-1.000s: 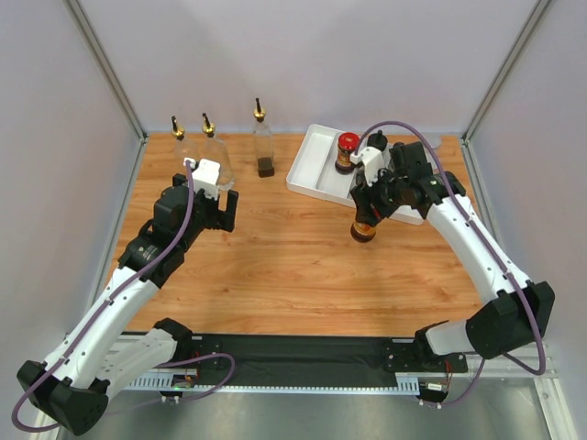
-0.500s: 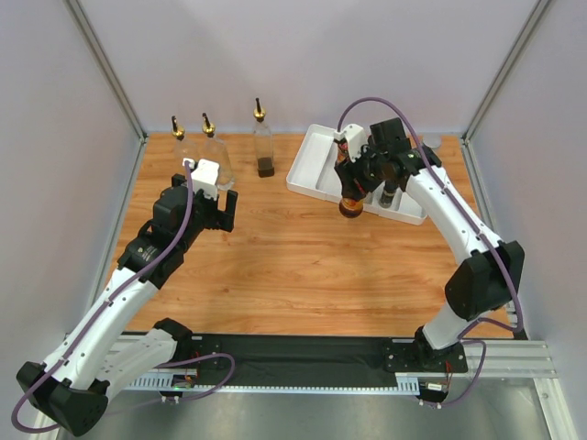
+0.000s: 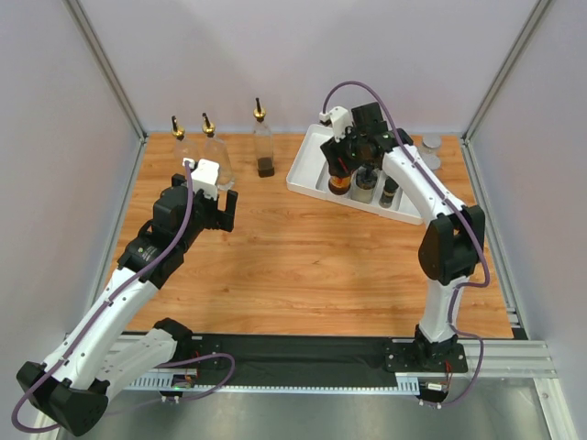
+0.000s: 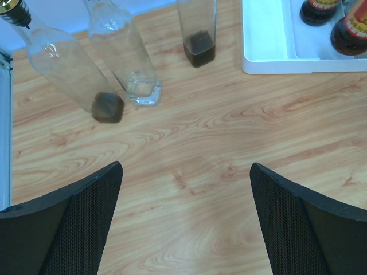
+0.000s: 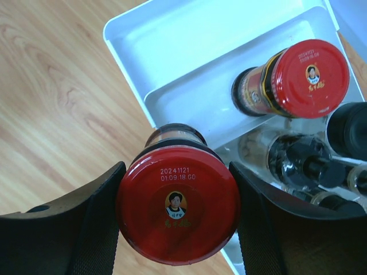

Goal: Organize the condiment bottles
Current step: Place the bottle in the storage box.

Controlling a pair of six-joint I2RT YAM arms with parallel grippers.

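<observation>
Red-lidded jar (image 5: 178,212) sits clamped within right gripper (image 5: 179,192), over white tray (image 5: 189,34).

The setting is a robotics laboratory test cell. A wooden tabletop (image 3: 293,266) fills the centre of the frame, enclosed by plain white panels (image 3: 321,55) held in aluminium posts (image 3: 108,75) at upper left and upper right. 2 white robot arms (image 3: 116,298) mount on a black base rail (image 3: 303,353) along the bottom edge, with purple cables (image 3: 351,84) exposed.
</observation>
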